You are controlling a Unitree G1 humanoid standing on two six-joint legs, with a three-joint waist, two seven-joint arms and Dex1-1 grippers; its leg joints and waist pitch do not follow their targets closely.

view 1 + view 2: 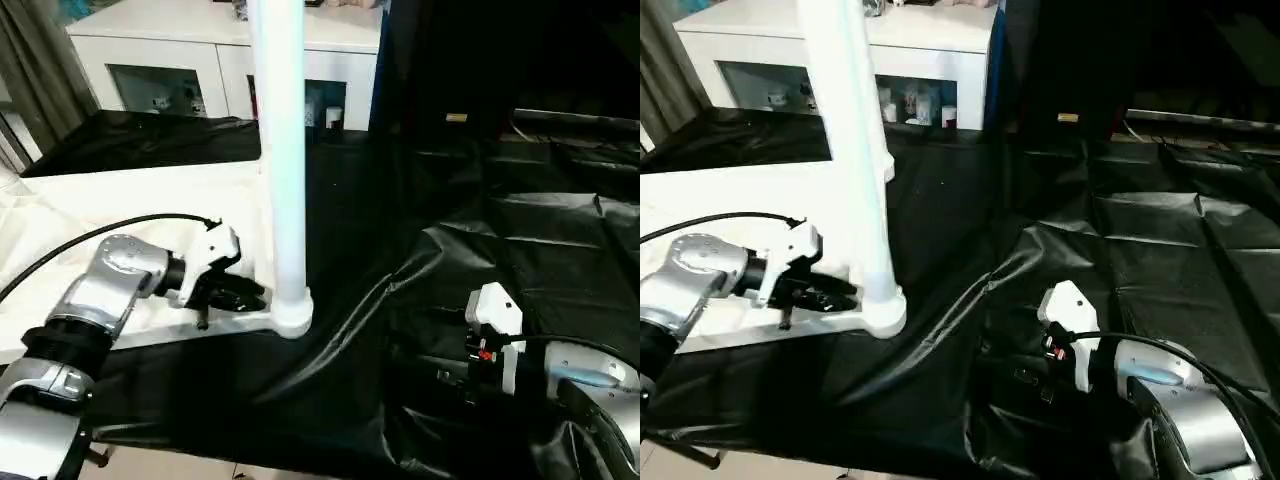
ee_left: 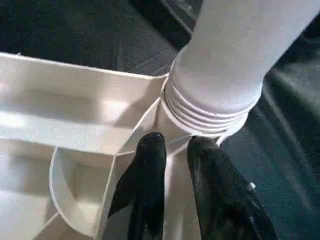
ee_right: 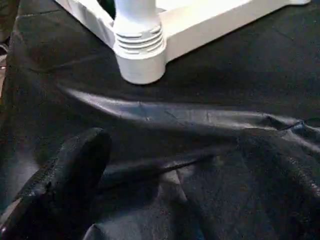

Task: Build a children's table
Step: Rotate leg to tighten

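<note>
The children's table top [image 1: 120,200] lies upside down on black cloth, its ribbed underside facing up. One white leg [image 1: 285,150] stands upright in the near corner socket [image 1: 292,315], its ridged base [image 2: 200,115] seated in the socket. My left gripper [image 2: 176,145] sits just beside that socket over the ribs, its black fingers [image 2: 150,160] only a narrow gap apart with nothing between them. My right gripper [image 3: 175,165] hovers low over the crumpled cloth to the right of the socket, its fingers [image 3: 75,165] spread wide and empty.
Black cloth [image 1: 480,230] covers the work surface, with raised folds between the socket and my right arm. A white cabinet with glass doors [image 1: 180,60] stands behind the table top. A black cable [image 1: 100,235] runs across the top to my left wrist.
</note>
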